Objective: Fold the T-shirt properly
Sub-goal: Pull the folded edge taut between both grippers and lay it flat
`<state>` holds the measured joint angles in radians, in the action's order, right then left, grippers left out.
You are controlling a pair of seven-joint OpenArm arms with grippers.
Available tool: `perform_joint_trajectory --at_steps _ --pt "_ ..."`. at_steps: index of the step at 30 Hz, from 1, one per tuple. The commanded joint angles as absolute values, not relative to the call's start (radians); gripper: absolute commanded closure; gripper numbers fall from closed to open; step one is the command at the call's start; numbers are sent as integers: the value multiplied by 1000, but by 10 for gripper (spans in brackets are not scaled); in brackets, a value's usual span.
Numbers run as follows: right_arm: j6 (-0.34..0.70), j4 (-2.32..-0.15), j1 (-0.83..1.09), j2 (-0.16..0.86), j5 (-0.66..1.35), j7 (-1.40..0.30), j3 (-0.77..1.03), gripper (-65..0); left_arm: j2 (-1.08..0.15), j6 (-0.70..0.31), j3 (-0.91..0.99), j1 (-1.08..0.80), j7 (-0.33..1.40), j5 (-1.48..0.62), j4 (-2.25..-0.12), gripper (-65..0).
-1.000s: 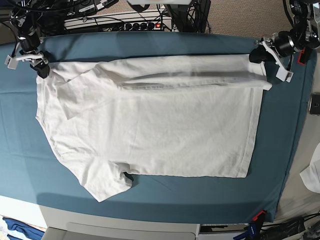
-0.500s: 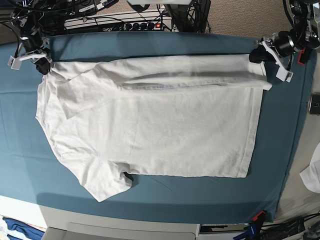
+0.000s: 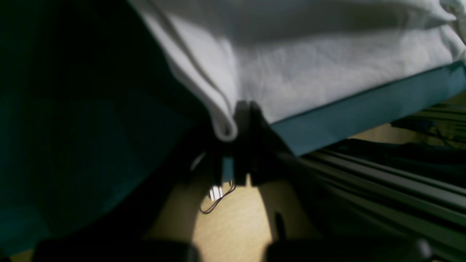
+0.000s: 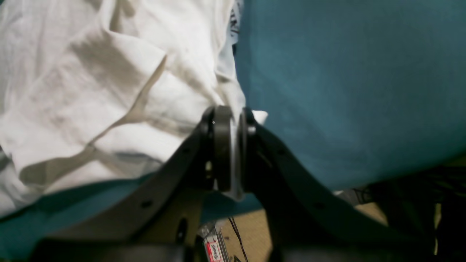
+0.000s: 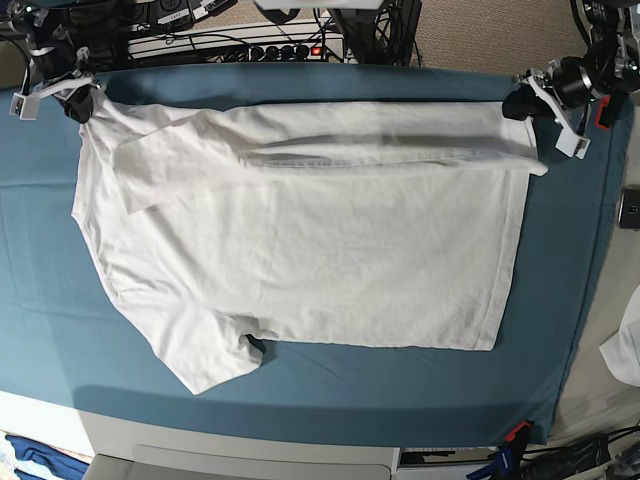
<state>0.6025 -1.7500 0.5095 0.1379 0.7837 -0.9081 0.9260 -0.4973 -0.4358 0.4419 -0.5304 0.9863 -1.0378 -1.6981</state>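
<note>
Two sets of jaws pinch the plain white cotton T-shirt [image 5: 300, 230] at its far corners in the base view; it lies spread on the teal-clothed counter [image 5: 330, 385].

From the left wrist, the left gripper [image 3: 242, 120] is clamped on a rolled hem.

From the right wrist, the right gripper [image 4: 233, 120] has its pads [image 4: 222, 145] squeezed together on a thin bit of fabric.

**Teal-covered table, cables behind**

A teal tablecloth [image 5: 330, 385] covers the table across most of the frame. Along the top edge lie a power strip [image 5: 245, 47] with a red light, black cables [image 5: 150, 15] and beige carpet [image 5: 490, 35]. Blue cloth [image 5: 40, 458] shows at lower left.
</note>
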Motion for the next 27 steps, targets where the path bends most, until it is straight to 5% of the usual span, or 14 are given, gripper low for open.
perform_joint_trajectory --at_steps 1,27 --pt "605 -1768 525 160 791 -887 931 0 -516 -431 448 -548 1017 -1010 -1706 0" --pt "605 -1768 620 171 785 -912 964 0 -529 -413 449 -606 1031 -994 -1733 0"
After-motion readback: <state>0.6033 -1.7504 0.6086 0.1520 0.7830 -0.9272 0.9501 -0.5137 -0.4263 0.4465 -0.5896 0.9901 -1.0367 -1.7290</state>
